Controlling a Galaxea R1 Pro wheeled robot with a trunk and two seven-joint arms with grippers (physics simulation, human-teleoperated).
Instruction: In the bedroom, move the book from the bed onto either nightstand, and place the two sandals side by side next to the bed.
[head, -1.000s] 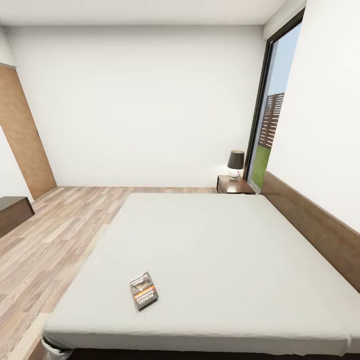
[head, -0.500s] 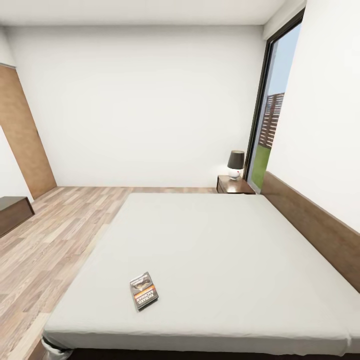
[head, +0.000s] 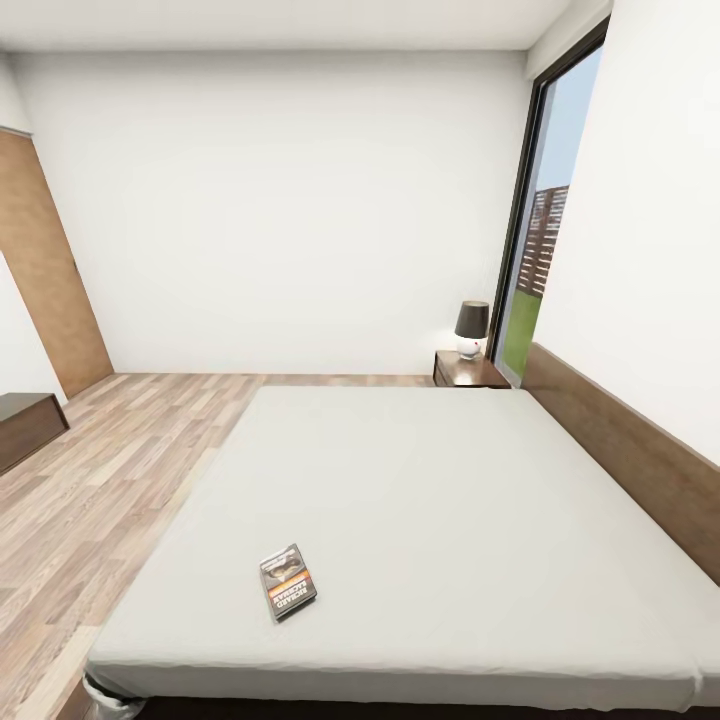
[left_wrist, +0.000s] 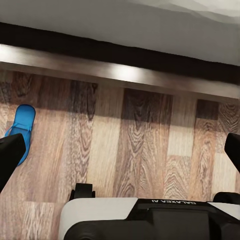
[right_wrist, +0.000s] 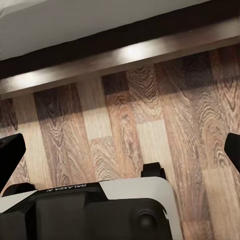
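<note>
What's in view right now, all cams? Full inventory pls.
bed: 1, pale grey-white mattress with dark brown frame, fills the lower head view
book: 1, dark grey with orange band, flat on the mattress near the bed's near-left corner
nightstand: 1, dark brown, at the far end of the bed by the window
lamp: 1, dark shade on white base, on the nightstand
window: 1, tall and dark-framed, right wall
low cabinet: 1, dark brown, left edge of the head view
sandal: 1, bright blue, on the wood floor near the bed's base
left end effector: 1, black fingers apart, over the floor
right end effector: 1, black fingers apart, over the floor
</note>
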